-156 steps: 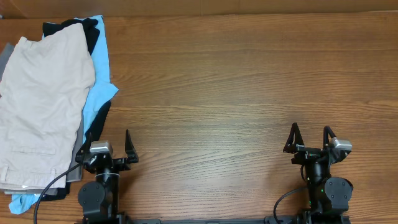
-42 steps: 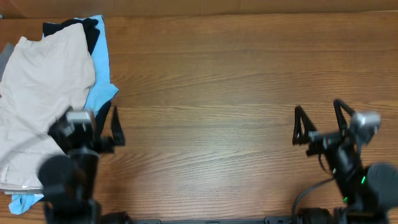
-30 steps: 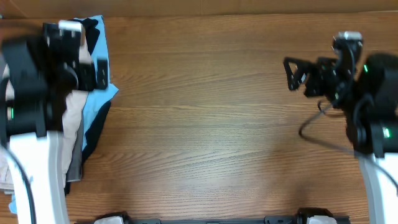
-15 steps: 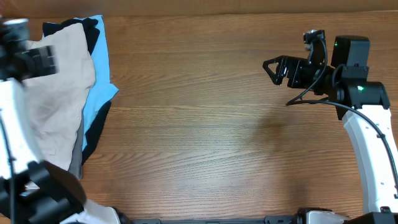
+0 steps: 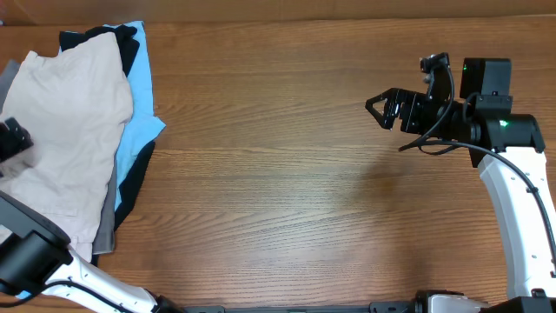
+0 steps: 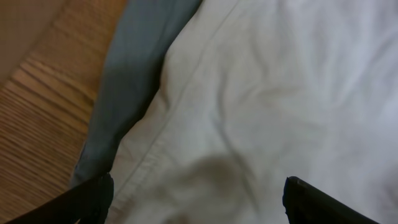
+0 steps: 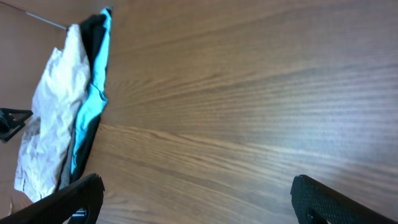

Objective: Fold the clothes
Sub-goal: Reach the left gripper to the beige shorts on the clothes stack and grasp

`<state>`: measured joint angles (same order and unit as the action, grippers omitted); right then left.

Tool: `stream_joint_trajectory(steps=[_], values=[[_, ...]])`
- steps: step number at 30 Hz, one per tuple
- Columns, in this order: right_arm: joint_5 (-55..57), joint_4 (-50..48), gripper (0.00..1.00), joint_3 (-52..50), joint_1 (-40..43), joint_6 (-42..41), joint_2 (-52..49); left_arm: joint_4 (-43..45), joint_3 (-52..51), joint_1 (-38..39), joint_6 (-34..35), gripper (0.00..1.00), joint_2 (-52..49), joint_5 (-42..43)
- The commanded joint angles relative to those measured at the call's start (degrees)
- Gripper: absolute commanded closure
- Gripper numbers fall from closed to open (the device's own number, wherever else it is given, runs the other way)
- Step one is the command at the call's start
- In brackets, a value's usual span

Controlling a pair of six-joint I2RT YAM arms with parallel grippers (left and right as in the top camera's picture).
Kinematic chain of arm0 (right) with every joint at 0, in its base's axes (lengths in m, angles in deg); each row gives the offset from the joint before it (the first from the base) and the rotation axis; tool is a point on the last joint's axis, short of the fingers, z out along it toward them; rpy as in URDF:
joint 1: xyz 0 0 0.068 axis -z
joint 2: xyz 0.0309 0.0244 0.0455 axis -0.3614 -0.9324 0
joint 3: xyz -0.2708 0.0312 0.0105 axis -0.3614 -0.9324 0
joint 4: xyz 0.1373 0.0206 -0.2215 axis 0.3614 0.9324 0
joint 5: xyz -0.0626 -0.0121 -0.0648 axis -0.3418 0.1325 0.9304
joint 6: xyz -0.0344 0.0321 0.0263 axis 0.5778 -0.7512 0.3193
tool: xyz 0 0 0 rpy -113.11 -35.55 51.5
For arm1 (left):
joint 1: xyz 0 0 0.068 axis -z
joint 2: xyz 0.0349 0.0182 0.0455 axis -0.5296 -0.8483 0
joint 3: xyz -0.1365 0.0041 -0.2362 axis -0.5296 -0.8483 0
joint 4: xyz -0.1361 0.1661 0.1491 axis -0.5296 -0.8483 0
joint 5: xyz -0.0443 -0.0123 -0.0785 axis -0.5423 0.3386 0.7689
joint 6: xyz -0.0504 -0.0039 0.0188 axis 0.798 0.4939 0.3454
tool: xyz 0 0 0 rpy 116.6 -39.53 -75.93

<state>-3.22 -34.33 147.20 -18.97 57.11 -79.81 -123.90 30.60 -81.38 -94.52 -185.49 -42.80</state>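
Left gripper (image 6: 196, 183): jaws spread wide with nothing between them. It hangs directly over the beige shorts (image 6: 280, 93); whether it touches the cloth cannot be told.
Under the left gripper: creased beige cloth with a stitched seam running diagonally past the left fingertip (image 6: 93, 196).
Beside the left gripper: a grey garment (image 6: 130, 68) shows from under the shorts' edge, with the bare wood of the table (image 5: 278, 174) beyond it.
Around the left gripper: the shorts lie on top of the pile. A light-blue garment (image 5: 139, 113) and a black garment (image 5: 130, 43) stick out along the side nearer the table's middle.
Right gripper (image 5: 380, 106): jaws wide apart and empty, over bare wood.
Ahead of the right gripper: open tabletop, with the pile well apart from it at the far side of its wrist view.
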Motion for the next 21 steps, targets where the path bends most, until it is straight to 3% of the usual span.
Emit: stream_joint_trajectory(steps=[1, 10, 13, 17, 18, 21], values=[[0.9, 0.7, 0.0, 1.1, 0.0, 0.3, 0.1, 1.4, 1.4, -1.7, 0.0, 0.12, -2.0, 2.2], [0.9, 0.2, 0.0, 1.0, 0.0, 0.3, 0.1, 3.1, 2.1, -4.6, -1.9, 0.2, -2.3, -1.4], [1.1, -0.1, 0.0, 1.0, 0.0, 0.3, 0.1, 2.3, 2.0, -4.7, -2.4, 0.36, -2.4, -1.1], [1.1, -0.9, 0.01, 1.0, 0.0, 0.3, 0.1, 0.3, 2.0, -3.7, -2.3, 0.9, -2.2, 1.4], [1.1, -1.1, 0.01, 1.0, 0.0, 0.3, 0.1, -0.2, 2.0, -3.3, -2.3, 0.96, -2.1, 2.2], [1.0, -2.2, 0.01, 1.0, 0.0, 0.2, 0.1, -1.7, 2.0, -2.1, -2.3, 0.96, -2.1, 1.3]])
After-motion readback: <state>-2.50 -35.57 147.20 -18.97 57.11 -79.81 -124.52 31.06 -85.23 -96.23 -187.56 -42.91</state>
